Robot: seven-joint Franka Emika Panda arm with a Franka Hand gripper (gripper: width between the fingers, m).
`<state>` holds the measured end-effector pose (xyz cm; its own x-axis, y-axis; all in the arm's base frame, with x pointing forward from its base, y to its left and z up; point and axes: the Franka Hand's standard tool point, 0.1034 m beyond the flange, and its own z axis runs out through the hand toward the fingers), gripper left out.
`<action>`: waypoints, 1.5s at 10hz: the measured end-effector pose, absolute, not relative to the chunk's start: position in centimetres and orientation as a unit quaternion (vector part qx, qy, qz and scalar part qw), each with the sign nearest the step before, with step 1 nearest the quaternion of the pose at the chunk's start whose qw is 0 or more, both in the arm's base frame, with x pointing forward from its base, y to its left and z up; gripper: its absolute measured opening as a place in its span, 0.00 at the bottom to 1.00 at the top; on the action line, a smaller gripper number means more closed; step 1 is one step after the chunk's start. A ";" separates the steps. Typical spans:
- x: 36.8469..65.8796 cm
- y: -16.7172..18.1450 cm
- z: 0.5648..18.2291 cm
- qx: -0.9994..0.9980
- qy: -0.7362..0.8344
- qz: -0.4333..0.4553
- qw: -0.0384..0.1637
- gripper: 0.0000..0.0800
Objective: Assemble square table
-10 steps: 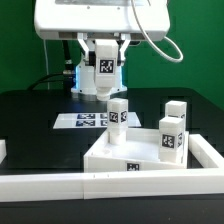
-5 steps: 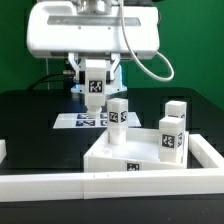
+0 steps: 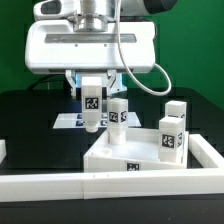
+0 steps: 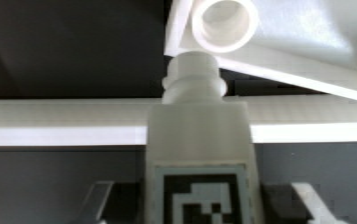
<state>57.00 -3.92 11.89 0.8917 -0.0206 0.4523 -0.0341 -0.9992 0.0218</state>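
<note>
My gripper [image 3: 91,92] is shut on a short white table leg [image 3: 91,110] that hangs upright just off the front left corner of the square table top [image 3: 125,152]. Three tagged legs stand on that slab: one at the back left [image 3: 118,113], one at the back right [image 3: 177,108] and one at the front right [image 3: 171,137]. In the wrist view the held leg [image 4: 201,140] fills the middle, a finger [image 4: 104,203] on either side of its tag. Its threaded tip [image 4: 191,70] points toward a round hole [image 4: 225,18] in the slab's corner.
The marker board [image 3: 70,121] lies flat on the black table behind the held leg. Long white border bars run along the front [image 3: 60,184] and the exterior view's right [image 3: 207,150]. A white block end [image 3: 2,150] shows at the left edge.
The arm has come down and shifted slightly to the exterior view's left, carrying the leg from above the slab to just beside its front left corner. The grip is unchanged.
</note>
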 end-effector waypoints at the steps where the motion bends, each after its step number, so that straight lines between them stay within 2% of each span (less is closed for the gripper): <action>1: 57.0 -3.9 11.9 0.972 -0.014 0.232 0.015 0.36; 4: 56.9 -3.9 11.8 0.973 -0.014 0.231 0.015 0.36; 6: 56.6 -4.2 10.9 0.973 -0.049 0.225 0.008 0.36; 9: 56.4 -3.2 8.9 0.973 -0.051 0.226 0.013 0.36; 15: 56.5 -2.9 8.4 0.972 -0.049 0.228 0.015 0.36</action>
<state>56.53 -2.91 8.39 0.8916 -0.0890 0.4441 -0.1022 -0.9947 0.0059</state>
